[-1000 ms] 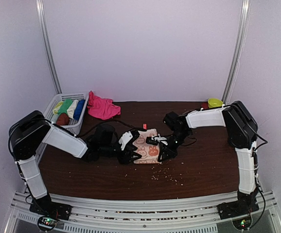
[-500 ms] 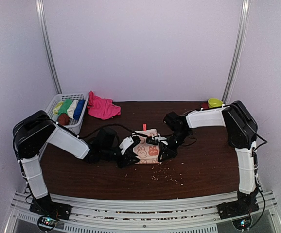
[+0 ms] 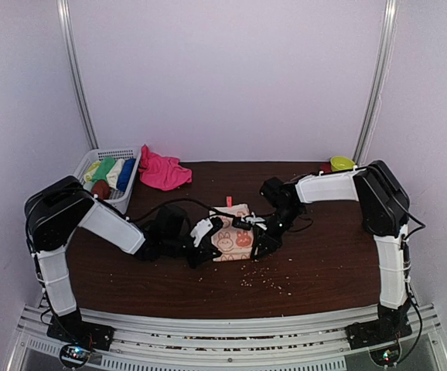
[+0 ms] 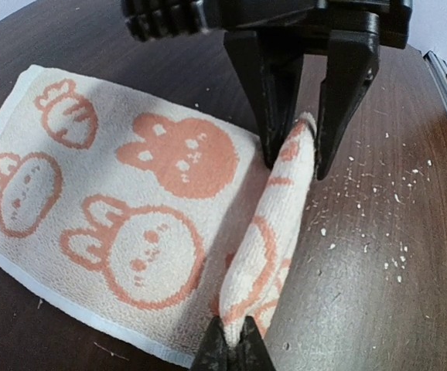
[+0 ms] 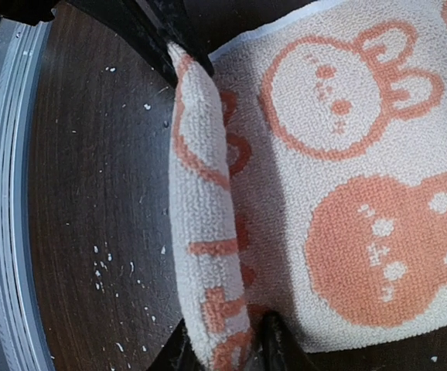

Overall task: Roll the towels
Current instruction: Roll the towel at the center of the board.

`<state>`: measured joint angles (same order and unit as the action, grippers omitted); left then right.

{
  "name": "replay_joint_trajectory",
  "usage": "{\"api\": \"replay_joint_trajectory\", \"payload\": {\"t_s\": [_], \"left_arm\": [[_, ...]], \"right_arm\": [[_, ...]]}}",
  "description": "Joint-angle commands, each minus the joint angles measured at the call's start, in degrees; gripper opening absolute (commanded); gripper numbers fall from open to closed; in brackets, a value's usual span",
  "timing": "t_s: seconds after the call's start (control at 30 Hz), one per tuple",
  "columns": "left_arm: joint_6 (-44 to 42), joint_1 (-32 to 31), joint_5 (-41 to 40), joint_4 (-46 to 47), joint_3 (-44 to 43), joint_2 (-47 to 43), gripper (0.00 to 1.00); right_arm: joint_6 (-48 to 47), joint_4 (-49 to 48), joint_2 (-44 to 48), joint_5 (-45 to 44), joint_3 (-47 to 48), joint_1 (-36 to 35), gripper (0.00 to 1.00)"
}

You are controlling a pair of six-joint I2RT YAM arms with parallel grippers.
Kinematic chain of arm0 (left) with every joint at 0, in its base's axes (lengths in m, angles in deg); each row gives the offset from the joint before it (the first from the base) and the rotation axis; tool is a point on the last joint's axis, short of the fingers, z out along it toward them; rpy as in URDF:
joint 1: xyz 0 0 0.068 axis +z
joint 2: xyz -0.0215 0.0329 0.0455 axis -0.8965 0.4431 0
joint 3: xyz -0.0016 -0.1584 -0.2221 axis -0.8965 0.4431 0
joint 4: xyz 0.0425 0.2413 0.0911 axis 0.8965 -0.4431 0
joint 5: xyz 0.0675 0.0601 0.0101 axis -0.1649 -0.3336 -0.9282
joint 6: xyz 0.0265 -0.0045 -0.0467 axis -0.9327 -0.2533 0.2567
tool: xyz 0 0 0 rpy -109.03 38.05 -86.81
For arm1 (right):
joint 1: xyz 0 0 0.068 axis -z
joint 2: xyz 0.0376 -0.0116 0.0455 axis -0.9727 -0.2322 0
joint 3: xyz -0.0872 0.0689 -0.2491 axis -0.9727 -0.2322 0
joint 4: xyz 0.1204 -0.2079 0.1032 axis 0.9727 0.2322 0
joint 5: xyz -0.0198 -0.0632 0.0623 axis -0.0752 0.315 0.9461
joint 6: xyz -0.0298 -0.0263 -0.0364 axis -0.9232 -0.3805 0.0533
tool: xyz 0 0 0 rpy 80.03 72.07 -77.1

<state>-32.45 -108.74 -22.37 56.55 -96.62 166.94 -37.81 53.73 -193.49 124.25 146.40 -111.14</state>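
Left hand [image 4: 229, 349] shut tight on one end of the first little fold of the peach bunny towel [image 4: 131, 201] on the worktop [image 3: 328, 267], right hand [image 4: 297, 162] a bit open around the other end; rolling barely begun, pink towel [image 3: 162, 171] lying loose beside the basket [image 3: 109, 151].

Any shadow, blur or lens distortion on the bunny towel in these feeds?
Left wrist: a shadow band runs along the fold on the right part of the cream-and-orange bunny-print terry towel, weave sharp, dark wooden table edge bowed. Right wrist: a shadow band just right of the fold, sharp weave. Top external: towel small, detail lost.
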Motion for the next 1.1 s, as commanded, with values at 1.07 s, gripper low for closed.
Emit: {"api": "replay_joint_trajectory", "payload": {"t_s": [1.07], "left_arm": [[6.95, 1.71, -5.46, -8.05, -7.99, 6.43, 0.00]], "right_arm": [[0.09, 0.95, 0.86, 17.58, 1.36, 4.42, 0.29]]}}
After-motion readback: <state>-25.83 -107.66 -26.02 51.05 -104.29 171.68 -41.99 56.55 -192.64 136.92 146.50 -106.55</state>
